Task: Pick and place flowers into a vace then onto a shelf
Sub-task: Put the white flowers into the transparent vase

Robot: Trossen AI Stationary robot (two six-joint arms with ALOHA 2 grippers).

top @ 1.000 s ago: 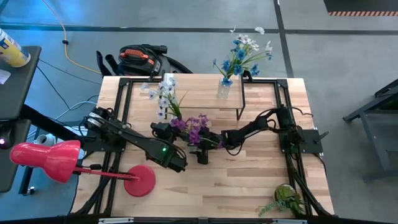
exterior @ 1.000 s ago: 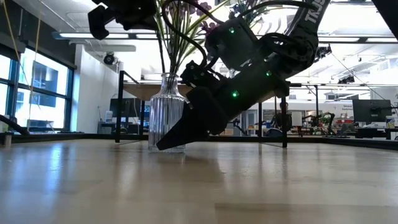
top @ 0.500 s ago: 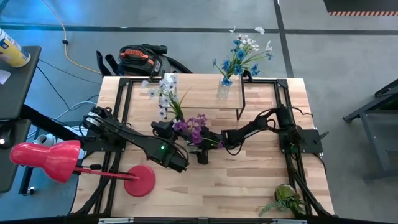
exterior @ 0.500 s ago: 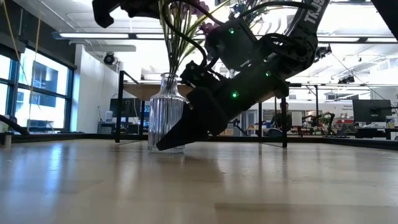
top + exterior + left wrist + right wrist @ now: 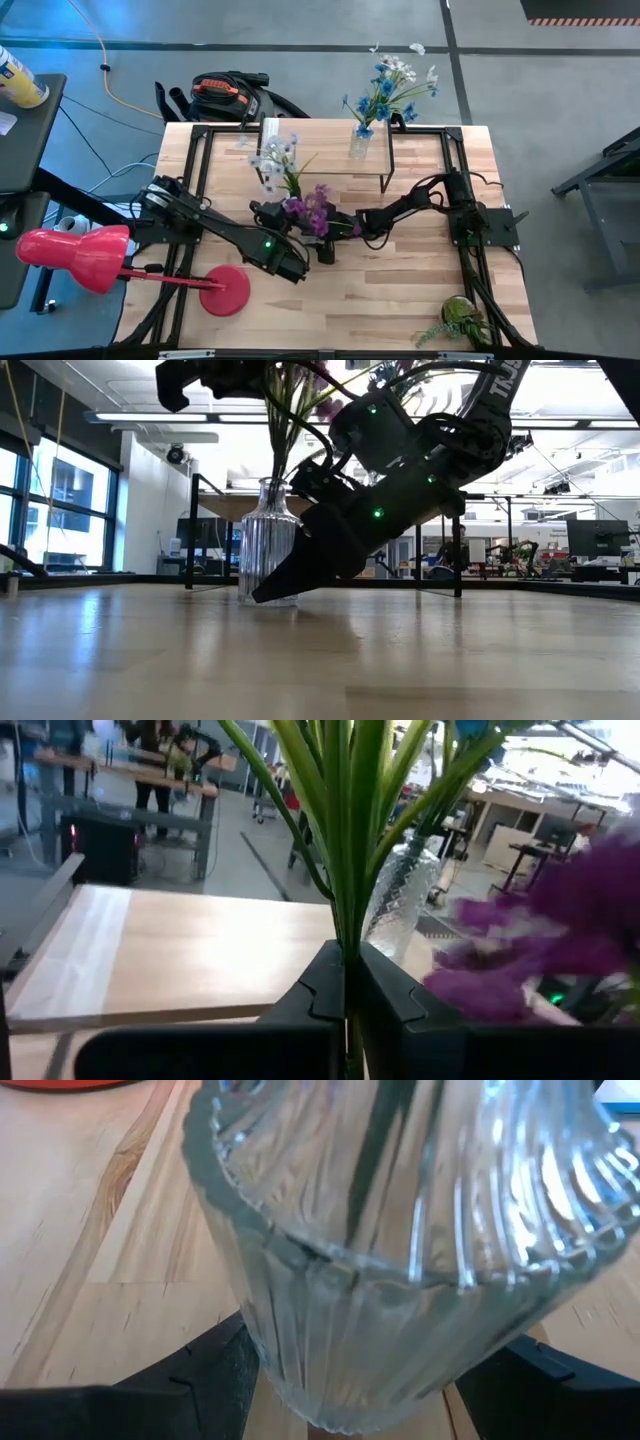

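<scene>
Flowers (image 5: pixel 277 158) stay pinched in the left pincer (image 5: pixel 345 990), mid-worktop. Right pincer (image 5: pixel 350 1380) straddles the vase (image 5: pixel 400 1250) (grip can't be told); misaimed stems could topple it.

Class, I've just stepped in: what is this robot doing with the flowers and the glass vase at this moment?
The left gripper is shut on a bunch of green stems, the pale white flowers, held above the ribbed glass vase on the table. The right gripper has its fingers on either side of that vase, steadying it. Purple flowers already stand in it. A second vase with blue and white flowers sits on the shelf at the back.
</scene>
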